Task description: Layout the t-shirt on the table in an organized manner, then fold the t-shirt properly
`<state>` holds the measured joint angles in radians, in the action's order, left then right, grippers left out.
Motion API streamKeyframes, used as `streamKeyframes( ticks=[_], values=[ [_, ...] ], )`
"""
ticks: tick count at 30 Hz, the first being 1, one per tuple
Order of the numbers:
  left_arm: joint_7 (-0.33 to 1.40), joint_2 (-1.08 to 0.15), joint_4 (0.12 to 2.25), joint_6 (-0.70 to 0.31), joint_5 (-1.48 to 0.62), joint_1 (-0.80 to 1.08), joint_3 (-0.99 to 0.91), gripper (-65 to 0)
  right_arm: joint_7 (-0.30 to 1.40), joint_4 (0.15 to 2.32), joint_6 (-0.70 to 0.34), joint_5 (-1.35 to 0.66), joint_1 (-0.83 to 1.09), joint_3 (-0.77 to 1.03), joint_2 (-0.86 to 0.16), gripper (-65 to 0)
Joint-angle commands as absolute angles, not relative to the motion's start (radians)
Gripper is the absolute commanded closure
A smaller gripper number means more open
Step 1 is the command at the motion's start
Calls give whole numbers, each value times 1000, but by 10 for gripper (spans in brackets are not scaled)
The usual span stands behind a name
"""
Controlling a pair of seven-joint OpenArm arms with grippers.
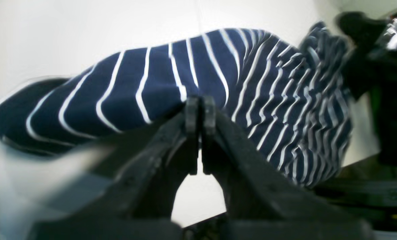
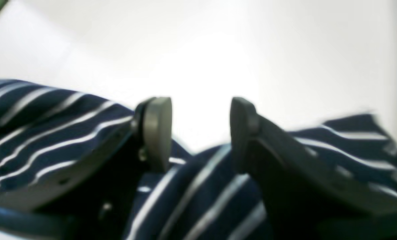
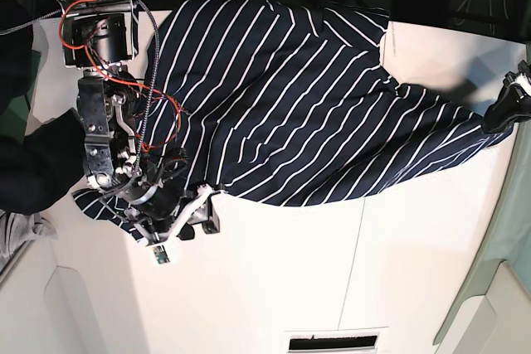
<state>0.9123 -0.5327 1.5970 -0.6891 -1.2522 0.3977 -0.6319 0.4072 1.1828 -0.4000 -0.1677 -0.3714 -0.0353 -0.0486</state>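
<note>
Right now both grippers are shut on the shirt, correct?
Not both. The left gripper is shut on the shirt, but the right wrist view shows the right gripper with jaws open, nothing between them, above the fabric.

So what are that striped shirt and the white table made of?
The t-shirt looks like soft knit fabric, probably cotton jersey: matte, and it wrinkles and drapes. The table looks like a hard, smooth white laminate or painted board with a slight sheen and a thin seam; exactly which is unclear.
</note>
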Motion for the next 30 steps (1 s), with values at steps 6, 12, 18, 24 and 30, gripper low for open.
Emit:
streamKeyframes(
  ticks=[6,12,18,24,30],
  values=[
    [911,-502,1612,-698,-1282,442,-574,0,330,941,-509,-184,-505,-107,24,-280],
    [936,-479,1612,-698,-1271,449,-441,0,287,814,-531,-127,-522,-249,84,-280],
    [889,-479,1610,-698,-1171,449,-304,0,286,796,-519,-67,-518,-363,83,-165],
    [762,-448,1610,-698,-1031,437,-238,0,271,796,-521,-67,-518,-369,85,0],
    [760,-353,1561,-698,-960,365,-235,0,224,831,-556,-97,-520,-369,87,0]
  ],
)
